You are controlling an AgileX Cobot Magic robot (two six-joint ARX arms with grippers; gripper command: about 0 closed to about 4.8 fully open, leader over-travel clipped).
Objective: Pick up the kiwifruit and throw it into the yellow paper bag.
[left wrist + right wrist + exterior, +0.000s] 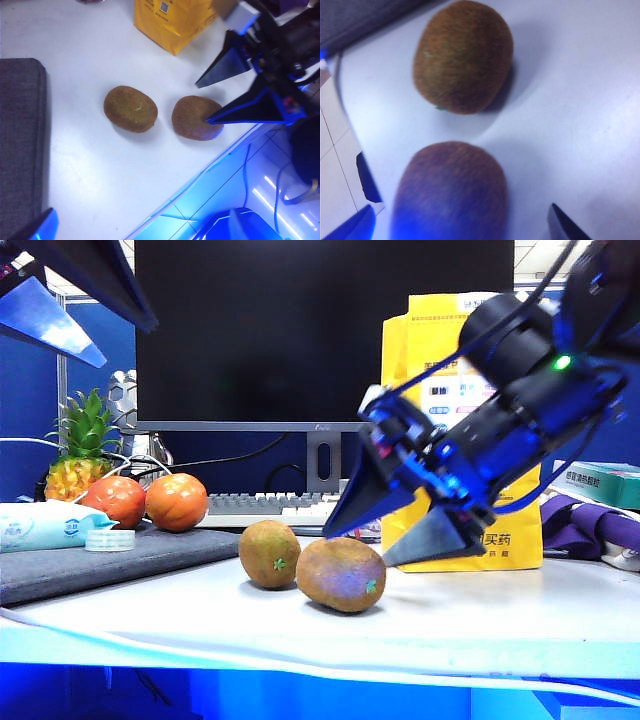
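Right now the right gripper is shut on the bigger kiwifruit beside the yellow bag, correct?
Not quite. The right gripper is open, its fingers just above and behind the bigger kiwifruit and not clamped on it; the left wrist view shows this best. The fruit lies on the table near the yellow bag.

The right gripper (pixel 357 540) hangs low over the table on the right of the exterior view, its arm slanting down from the upper right; its two dark tapered fingers (pixel 432 541) stand spread wide with nothing between them, tips pointing down and to the left. The left gripper (pixel 90 320) sits high in the upper left corner of the same view, only its finger blades showing; its jaws are parted.
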